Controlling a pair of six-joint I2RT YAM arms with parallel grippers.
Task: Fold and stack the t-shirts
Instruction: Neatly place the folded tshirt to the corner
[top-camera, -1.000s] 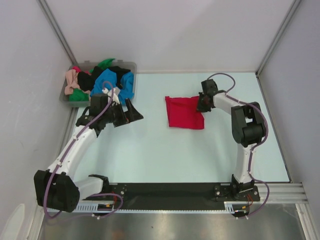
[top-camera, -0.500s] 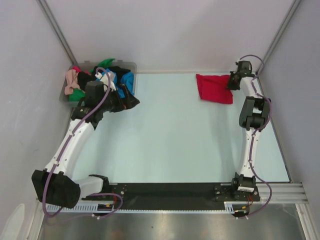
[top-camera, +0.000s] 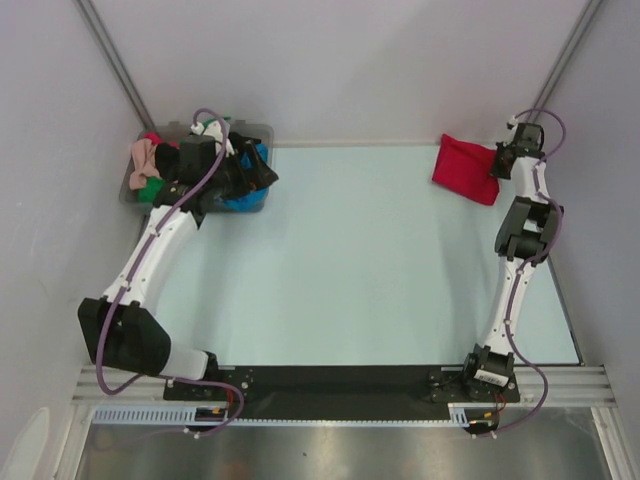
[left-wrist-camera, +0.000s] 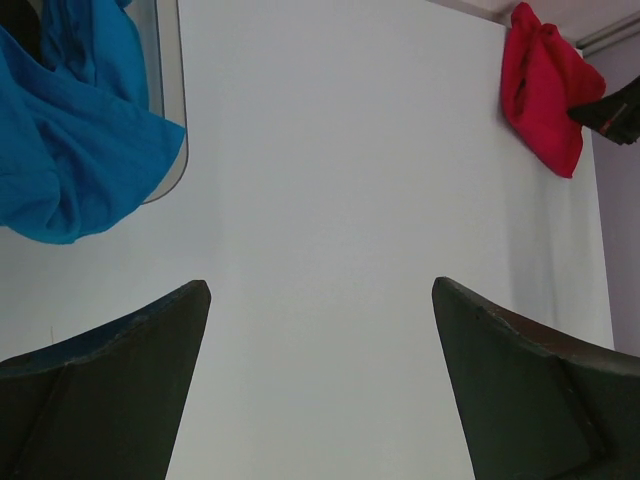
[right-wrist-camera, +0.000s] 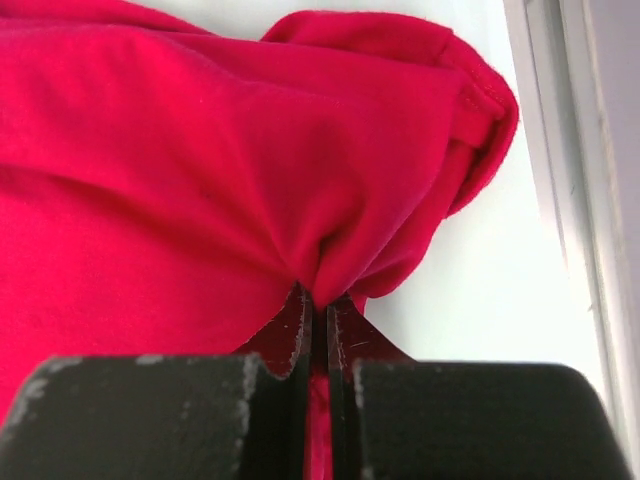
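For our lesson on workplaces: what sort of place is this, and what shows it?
Probably a robot lab cell: two arms bolted to the near edge of a pale table, bare walls with metal rails closing it in, and a bin of jumbled t-shirts as practice material.

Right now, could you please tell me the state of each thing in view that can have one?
Red shirt: folded, bunched where its edge is pinched, at the far right.
Right gripper: shut on the red shirt.
Left gripper: open, empty.
Blue shirt: crumpled, spilling over the bin's rim.
Other shirts: crumpled, heaped in the bin.
Bin: upright, full.
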